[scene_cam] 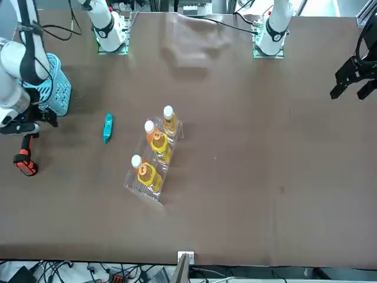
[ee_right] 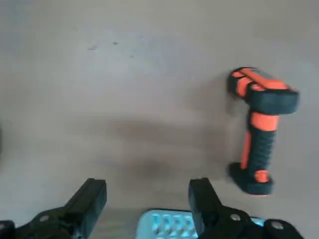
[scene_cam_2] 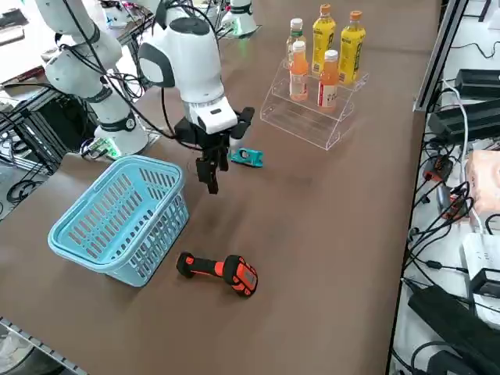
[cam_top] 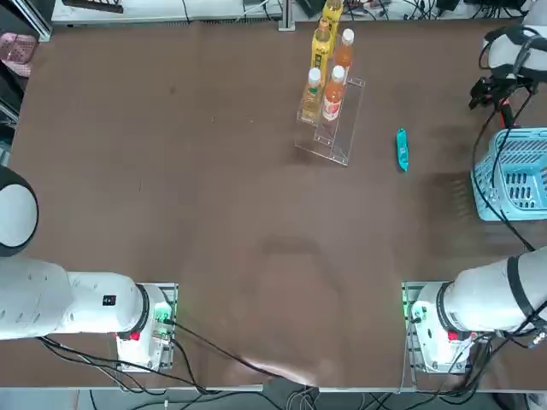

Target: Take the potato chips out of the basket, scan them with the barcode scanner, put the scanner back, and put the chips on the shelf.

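On the brown surface (cam_top: pixel 214 213), between the clear stepped shelf (cam_top: pixel 329 154) and the light blue lattice basket (scene_cam_2: pixel 117 223), lies the small teal-blue packet of potato chips (cam_top: pixel 402 149), out of the basket and touching neither. The right pincer (ee_right: pixel 147 188) hangs above the surface on the robot's right side, near the basket, with its two fingers spread wide apart and nothing between them. The black and red-orange barcode scanner (scene_cam_2: pixel 219 269) lies on its side on the surface, beyond the basket from the robot's bases and a little apart from it. On the shelf stand five bottles: two yellow ones (scene_cam_2: pixel 351 51), two orange ones (scene_cam_2: pixel 328 82) and a pale amber one with a white cap (cam_top: pixel 311 96)
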